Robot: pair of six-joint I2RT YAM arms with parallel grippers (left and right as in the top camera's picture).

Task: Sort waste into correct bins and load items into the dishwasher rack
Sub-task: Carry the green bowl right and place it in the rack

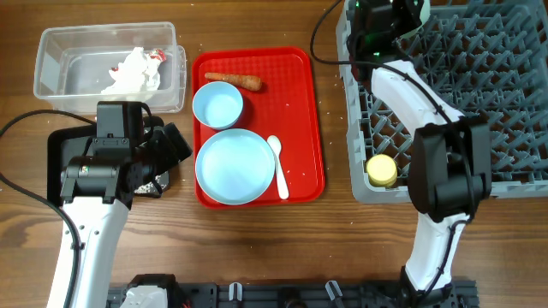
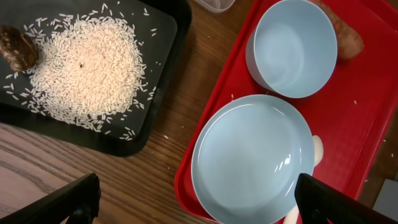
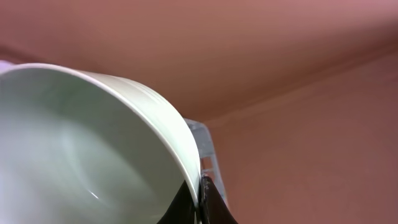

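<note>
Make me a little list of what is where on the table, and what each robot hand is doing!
tub: napkin and wrapper inside
black tray: rice and a brown lump
red tray: carrot, blue bowl, plate, spoon
rack: yellow cup in its near corner
left hand: open, empty, above the black tray's edge
right hand: shut on the rim of a pale bowl, over the rack
</note>
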